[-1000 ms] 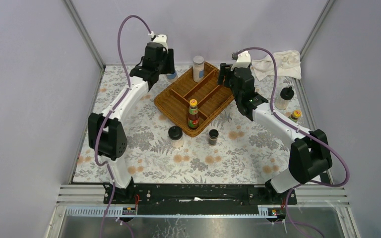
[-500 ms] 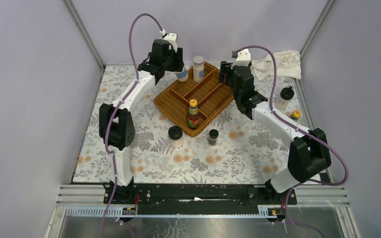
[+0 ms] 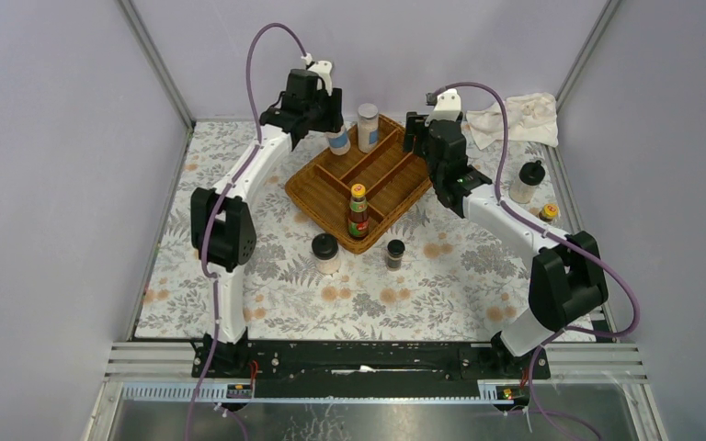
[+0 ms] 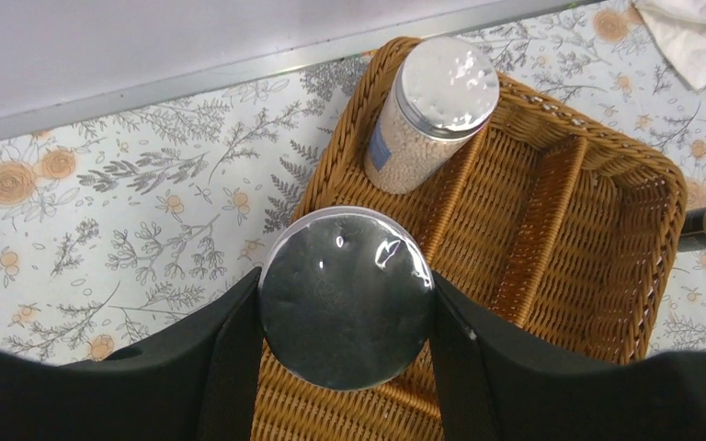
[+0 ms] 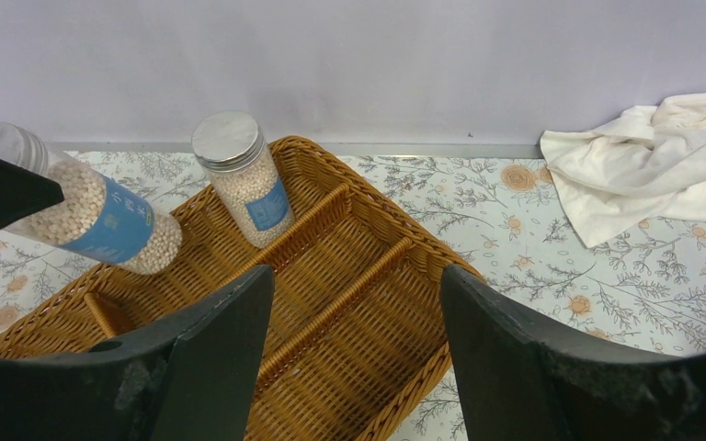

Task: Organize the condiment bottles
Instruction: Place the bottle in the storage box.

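My left gripper (image 3: 333, 130) is shut on a white blue-labelled shaker (image 3: 338, 141), held tilted above the far left edge of the wicker tray (image 3: 300, 189). In the left wrist view its silver cap (image 4: 345, 310) fills the space between the fingers. A second shaker (image 3: 368, 127) stands upright in the tray's far corner. A red-labelled, yellow-capped sauce bottle (image 3: 358, 212) stands in the near corner. My right gripper (image 5: 357, 303) hangs open over the tray's right end with nothing between its fingers.
On the floral mat in front of the tray stand a black-lidded jar (image 3: 325, 253) and a small dark jar (image 3: 394, 254). At the right edge are another black-lidded jar (image 3: 526, 181) and a yellow-capped bottle (image 3: 547, 214). A white cloth (image 3: 519, 115) lies at the back right.
The left arm has carried the shaker a little rightward at the tray's edge, close to the standing shaker. The right arm has barely moved.
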Robot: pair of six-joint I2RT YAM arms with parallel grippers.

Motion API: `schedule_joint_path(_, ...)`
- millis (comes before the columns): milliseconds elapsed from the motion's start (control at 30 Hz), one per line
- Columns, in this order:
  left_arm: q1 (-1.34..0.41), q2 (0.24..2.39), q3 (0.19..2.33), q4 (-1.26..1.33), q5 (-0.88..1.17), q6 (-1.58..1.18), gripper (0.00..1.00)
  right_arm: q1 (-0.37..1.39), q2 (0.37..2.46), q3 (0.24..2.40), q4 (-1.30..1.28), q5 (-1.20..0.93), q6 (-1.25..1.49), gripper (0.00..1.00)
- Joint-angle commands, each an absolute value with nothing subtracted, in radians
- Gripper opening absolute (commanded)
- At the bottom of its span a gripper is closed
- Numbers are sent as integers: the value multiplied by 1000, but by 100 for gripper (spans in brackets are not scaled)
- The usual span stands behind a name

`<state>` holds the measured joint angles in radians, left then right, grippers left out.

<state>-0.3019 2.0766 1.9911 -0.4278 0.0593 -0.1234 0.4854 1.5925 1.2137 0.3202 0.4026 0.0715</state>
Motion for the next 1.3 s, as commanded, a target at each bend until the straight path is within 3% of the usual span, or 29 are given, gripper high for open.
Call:
schedule_joint_path(0,-311,2098,2037,-448,27,-141,0,489,1603,1265,326,419,61,74)
schedule_joint_path(1267,-334,2256,2154,-528,49,-122,0,487,1672,1284,345,419,50,74)
